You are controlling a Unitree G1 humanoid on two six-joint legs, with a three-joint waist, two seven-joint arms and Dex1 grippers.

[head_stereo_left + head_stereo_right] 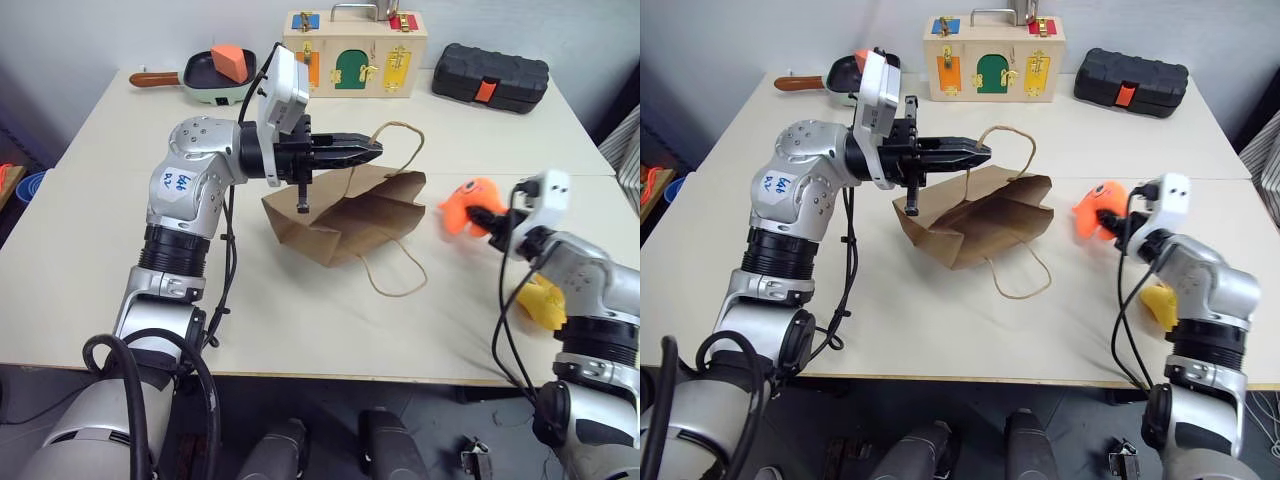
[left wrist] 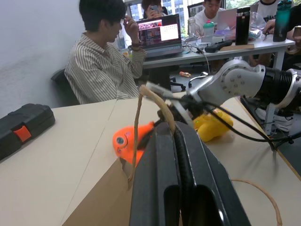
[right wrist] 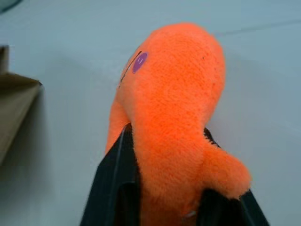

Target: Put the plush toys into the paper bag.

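Observation:
The brown paper bag (image 1: 350, 215) lies on its side at the middle of the table, its mouth toward the right. My left gripper (image 1: 372, 150) hovers level above it, shut on one cord handle (image 1: 400, 128) that loops up past the fingertips. The other handle (image 1: 395, 280) lies flat on the table. To the right, the orange plush toy (image 1: 468, 205) sits between the fingers of my right gripper (image 1: 490, 218), which is shut on it; the wrist view shows the black fingers (image 3: 113, 188) pressing its sides. The yellow plush toy (image 1: 543, 300) lies beside my right forearm near the front edge.
A wooden box with coloured doors (image 1: 355, 55) stands at the back. A black case (image 1: 490, 75) is at the back right, and a pan holding an orange block (image 1: 215, 70) at the back left. People sit at a desk (image 2: 103, 61) beyond the table's right side.

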